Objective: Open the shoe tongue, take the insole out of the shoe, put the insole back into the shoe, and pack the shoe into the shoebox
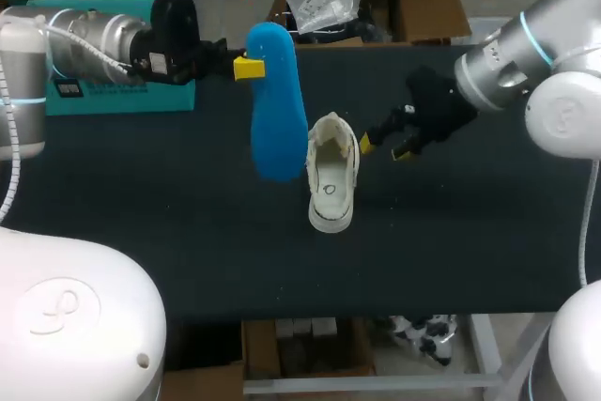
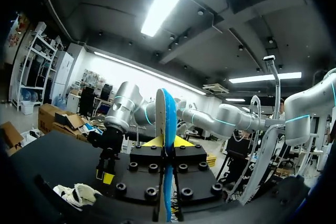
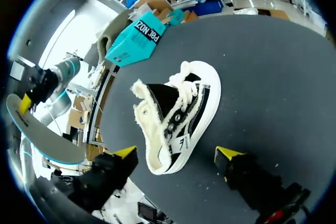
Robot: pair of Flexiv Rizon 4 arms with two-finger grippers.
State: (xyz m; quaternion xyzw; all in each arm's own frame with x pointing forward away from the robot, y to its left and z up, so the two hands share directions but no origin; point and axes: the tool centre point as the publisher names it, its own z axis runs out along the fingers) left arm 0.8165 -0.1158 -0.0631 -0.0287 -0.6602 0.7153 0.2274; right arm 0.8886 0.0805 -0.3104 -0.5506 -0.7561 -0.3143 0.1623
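Note:
A blue insole (image 1: 278,110) hangs above the table, and my left gripper (image 1: 248,68) is shut on its upper end. In the left wrist view the insole (image 2: 168,114) stands edge-on between that gripper's yellow tips (image 2: 168,142). Just right of the insole, a white fleece-lined shoe (image 1: 332,177) rests on the black table. My right gripper (image 1: 385,146) hovers close to the shoe's right side, open. In the right wrist view the shoe (image 3: 181,116) lies just ahead of the gripper (image 3: 177,154), and neither yellow tip touches it. A teal shoebox (image 1: 122,93) lies at the back left.
An open cardboard box (image 1: 376,7) with bags in it stands behind the table's far edge. The black table (image 1: 451,241) stretches bare in front of and to the right of the shoe. In the left wrist view my right gripper (image 2: 106,174) hangs above the shoe (image 2: 76,193).

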